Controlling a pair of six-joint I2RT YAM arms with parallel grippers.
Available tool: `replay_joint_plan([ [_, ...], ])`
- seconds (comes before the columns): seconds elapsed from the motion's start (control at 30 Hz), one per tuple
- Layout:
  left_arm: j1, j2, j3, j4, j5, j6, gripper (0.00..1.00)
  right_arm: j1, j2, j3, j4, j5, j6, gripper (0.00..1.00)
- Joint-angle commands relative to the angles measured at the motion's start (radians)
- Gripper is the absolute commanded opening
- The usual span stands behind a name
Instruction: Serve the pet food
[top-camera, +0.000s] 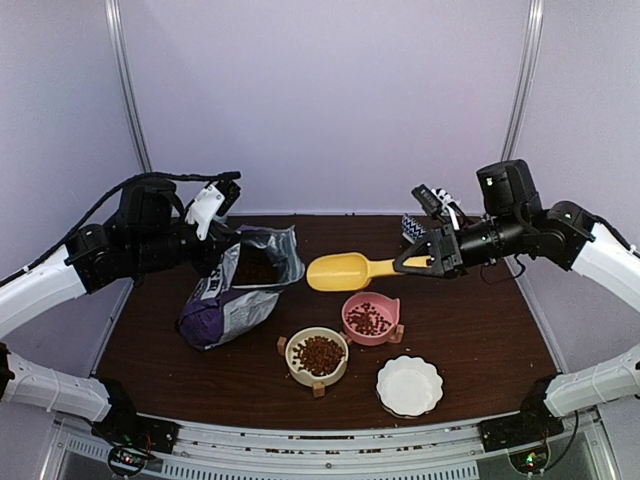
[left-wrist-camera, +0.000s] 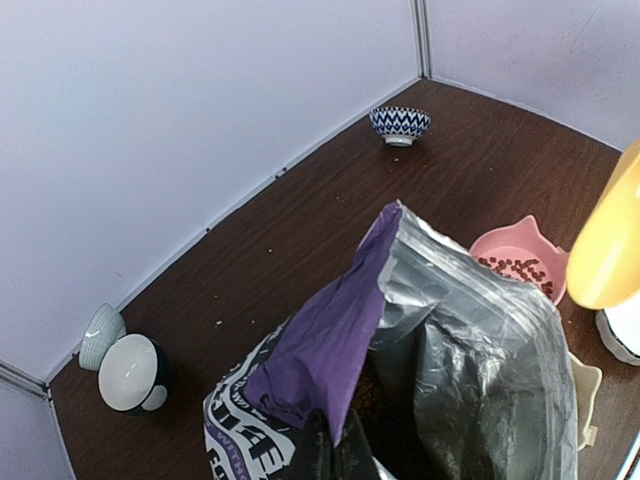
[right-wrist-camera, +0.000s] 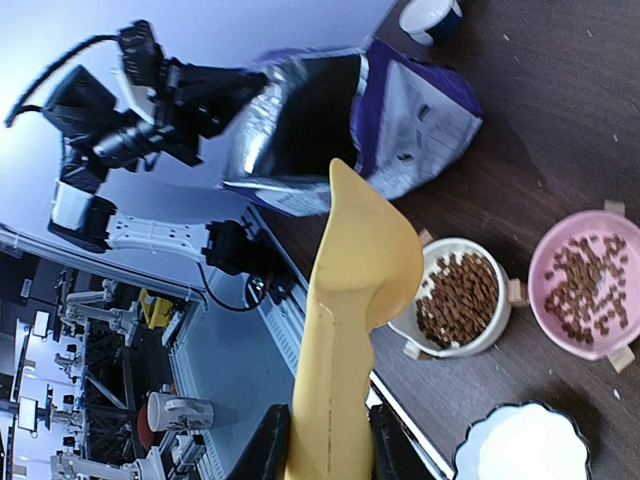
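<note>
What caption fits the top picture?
Right gripper holds yellow scoop near open bag; kibble in pink bowl, cream bowl.

Soft overhead light was cast, with faint shadows left on the tabletop (top-camera: 480, 320). Glare was caught on the foil of the bag (left-wrist-camera: 470, 330). The right wrist's fingers (right-wrist-camera: 268, 450), at 6 o'clock, were blurred.

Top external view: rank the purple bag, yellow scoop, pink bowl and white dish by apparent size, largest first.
1. purple bag
2. yellow scoop, counting its handle
3. white dish and pink bowl: nearly alike, too close to rank
</note>
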Motion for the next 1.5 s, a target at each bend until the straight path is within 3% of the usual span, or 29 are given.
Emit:
replay_joint_plan([
  [0.0,0.007,-0.012,0.007,0.043,0.065,0.011,0.00,0.013,0.005,0.053,0.247,-0.063,0.080,0.07],
  [0.1,0.008,-0.008,0.008,0.040,0.107,0.027,0.00,0.040,0.061,0.093,0.236,-0.030,0.036,0.07],
  [0.27,0.006,0.012,0.014,0.033,0.186,0.038,0.00,0.107,0.244,0.248,0.056,0.091,-0.105,0.07],
  [0.37,-0.001,0.029,0.024,0.021,0.229,0.039,0.00,0.171,0.410,0.435,-0.096,0.259,-0.185,0.06],
  [0.5,-0.013,0.036,0.022,0.019,0.241,0.037,0.00,0.236,0.708,0.715,-0.308,0.626,-0.169,0.05],
  [0.57,-0.015,0.037,0.021,0.021,0.242,0.036,0.00,0.271,0.823,0.802,-0.344,0.724,-0.163,0.05],
  [0.77,-0.015,0.077,0.020,0.025,0.233,0.036,0.00,0.314,0.977,0.843,-0.182,0.501,-0.100,0.05],
  [0.97,-0.015,0.095,0.024,0.032,0.224,0.035,0.00,0.312,0.935,0.717,0.054,0.217,-0.027,0.06],
  [1.1,-0.015,0.101,0.024,0.031,0.220,0.037,0.00,0.312,0.937,0.698,0.124,0.063,0.003,0.05],
  [1.47,-0.016,0.078,0.015,0.035,0.168,0.040,0.00,0.297,0.813,0.521,0.455,-0.190,0.186,0.06],
])
